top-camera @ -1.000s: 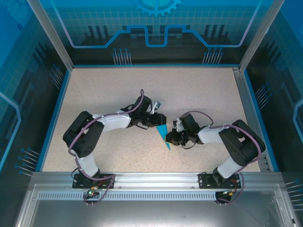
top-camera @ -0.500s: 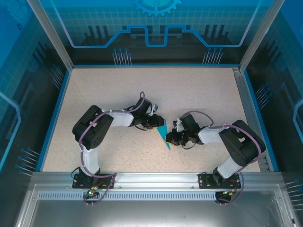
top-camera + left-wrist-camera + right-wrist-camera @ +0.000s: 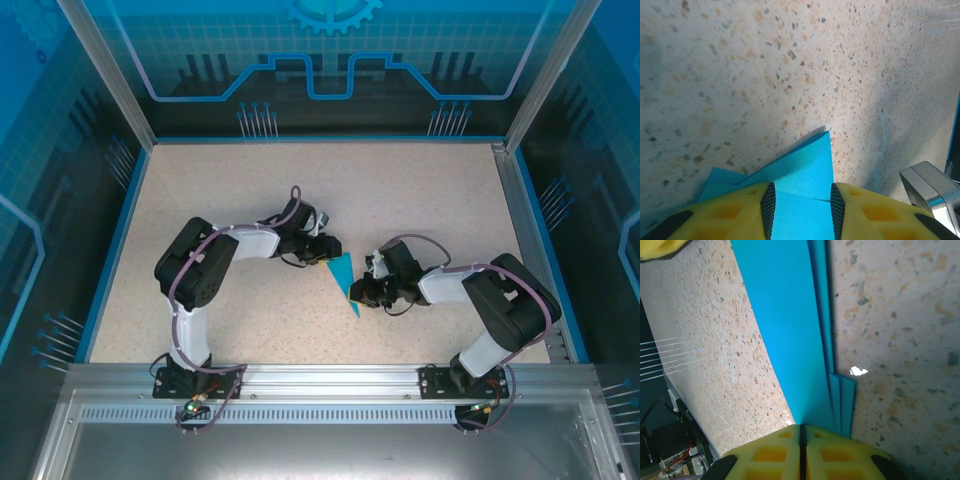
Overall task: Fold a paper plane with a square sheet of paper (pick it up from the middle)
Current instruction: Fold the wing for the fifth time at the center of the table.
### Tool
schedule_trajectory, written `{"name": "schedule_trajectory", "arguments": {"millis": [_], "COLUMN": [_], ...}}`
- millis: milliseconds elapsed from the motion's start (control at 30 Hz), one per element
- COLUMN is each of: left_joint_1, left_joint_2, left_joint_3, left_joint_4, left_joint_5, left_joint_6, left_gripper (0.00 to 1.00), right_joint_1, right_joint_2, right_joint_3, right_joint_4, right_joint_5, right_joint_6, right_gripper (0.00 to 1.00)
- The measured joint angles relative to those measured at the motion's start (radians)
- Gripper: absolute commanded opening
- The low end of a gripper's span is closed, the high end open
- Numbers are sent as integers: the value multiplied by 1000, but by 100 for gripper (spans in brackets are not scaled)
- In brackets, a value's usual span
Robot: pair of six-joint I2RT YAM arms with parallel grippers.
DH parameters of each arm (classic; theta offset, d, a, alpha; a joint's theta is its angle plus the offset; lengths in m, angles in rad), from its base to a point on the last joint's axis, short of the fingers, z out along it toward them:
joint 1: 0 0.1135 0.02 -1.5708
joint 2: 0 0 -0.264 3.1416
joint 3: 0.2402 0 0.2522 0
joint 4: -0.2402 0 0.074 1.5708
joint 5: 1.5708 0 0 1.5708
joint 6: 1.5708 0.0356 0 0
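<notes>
Your paper plane (image 3: 344,278) lies flat on the worktop (image 3: 250,190) between both tools, its long axis running far to near with the point toward the bases. The right tool (image 3: 359,291) is clenched on its right edge. The left tool (image 3: 324,252), released, straddles the wide far end.

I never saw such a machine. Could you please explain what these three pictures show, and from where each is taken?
This is a robot with a left arm and a right arm bolted at the near edge of a speckled table. The wide picture comes from a fixed camera above them. The two close pictures come from a small camera on each wrist; the yellow shapes at the bottom are that gripper's own fingers. On the table rests a paper plane, blue paper folded to a narrow point. The right gripper is shut on one end of it. The left gripper is open, with the paper showing between its fingers.
</notes>
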Motion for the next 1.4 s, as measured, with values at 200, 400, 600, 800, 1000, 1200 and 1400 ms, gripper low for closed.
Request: {"name": "schedule_trajectory", "arguments": {"millis": [200, 400, 600, 800, 1000, 1200, 1400], "left_joint_1": [35, 44, 23, -73, -131, -133, -133], "left_joint_2": [2, -47, -170, -228, -160, -95, -40], "left_joint_3": [38, 53, 51, 9, 1, -6, -7], "left_joint_4": [-45, -97, -110, -84, -71, -42, -17], "left_joint_5": [-24, -38, -38, -38, -38, -42, -42], "left_joint_6": [34, 49, 46, 14, -25, -62, -95], "left_gripper": [43, 45, 44, 42, 41, 39, 38], "right_joint_1": [0, 0, 0, 0, 0, 0, 0], "right_joint_2": [6, 10, 11, 11, 4, -3, -8], "right_joint_3": [2, 8, 13, 13, 11, 5, -2], "right_joint_4": [0, -5, -12, -12, -12, -5, 5], "right_joint_5": [-5, -8, -9, -9, -8, 0, 3], "right_joint_6": [0, 0, 0, 0, 0, 0, 0], "right_gripper": [10, 10, 11, 11, 12, 12, 12]}}
